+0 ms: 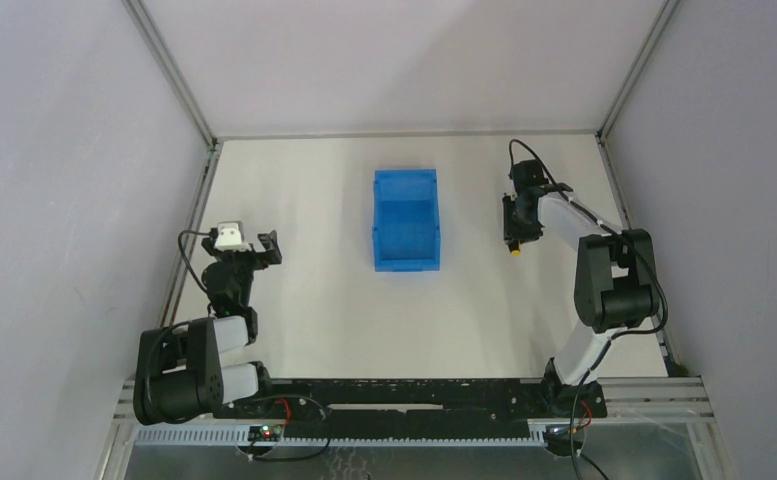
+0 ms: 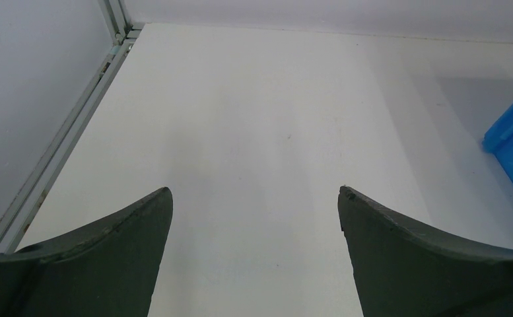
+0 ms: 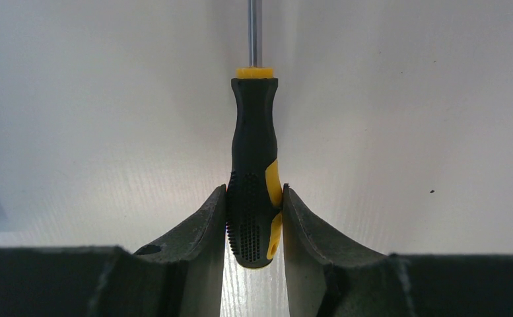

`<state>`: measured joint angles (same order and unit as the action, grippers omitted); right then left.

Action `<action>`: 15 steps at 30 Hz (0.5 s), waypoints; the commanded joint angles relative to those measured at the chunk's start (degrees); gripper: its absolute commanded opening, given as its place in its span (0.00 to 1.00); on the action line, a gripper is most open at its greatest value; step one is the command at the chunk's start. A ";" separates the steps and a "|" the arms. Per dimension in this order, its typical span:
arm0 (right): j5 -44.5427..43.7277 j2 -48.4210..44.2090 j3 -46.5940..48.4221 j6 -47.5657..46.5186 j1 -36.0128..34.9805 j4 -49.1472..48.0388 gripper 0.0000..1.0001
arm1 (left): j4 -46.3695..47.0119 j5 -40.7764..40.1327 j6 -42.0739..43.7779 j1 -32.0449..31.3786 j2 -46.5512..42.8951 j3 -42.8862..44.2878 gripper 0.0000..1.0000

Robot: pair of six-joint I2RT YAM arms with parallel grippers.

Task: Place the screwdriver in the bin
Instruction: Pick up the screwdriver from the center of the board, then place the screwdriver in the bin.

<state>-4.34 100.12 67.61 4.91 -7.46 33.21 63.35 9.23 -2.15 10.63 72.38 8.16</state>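
the right gripper [image 3: 254, 191] pinches the screwdriver [image 3: 253, 132] by the butt end of its black-and-yellow handle, fingers [image 3: 204, 224] pressed against the ribbed grip on both sides, the thin metal shaft pointing away from the wrist over the white table [image 1: 314, 300]. the tool sits just to the right of the bin [image 1: 405, 185], near it but not touching; whether it is lifted clear of the surface cannot be told. it looks light and rigid — a hard shaft and a moulded handle with textured panels that should resist slipping — so the handle is the sensible place to hold. with the grip this far back, the shaft end may well dip or swing in transit. the bright blue bin stands open-topped in the middle of the table, and the overhead view shows nothing inside it, only bare blue floor. the left gripper [image 2: 255, 191] hangs over the table's left side with its fingers spread wide, holding nothing, well apart from the bin.
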 commanded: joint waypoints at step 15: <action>-3.81 -6.77 16.89 2.11 -1.97 10.51 0.00 | 5.77 -0.08 -0.54 -0.25 0.13 -1.10 1.00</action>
<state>-6.07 97.12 79.00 5.26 -7.97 40.84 63.35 9.23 -2.15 10.63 72.40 8.16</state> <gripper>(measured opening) 0.399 0.996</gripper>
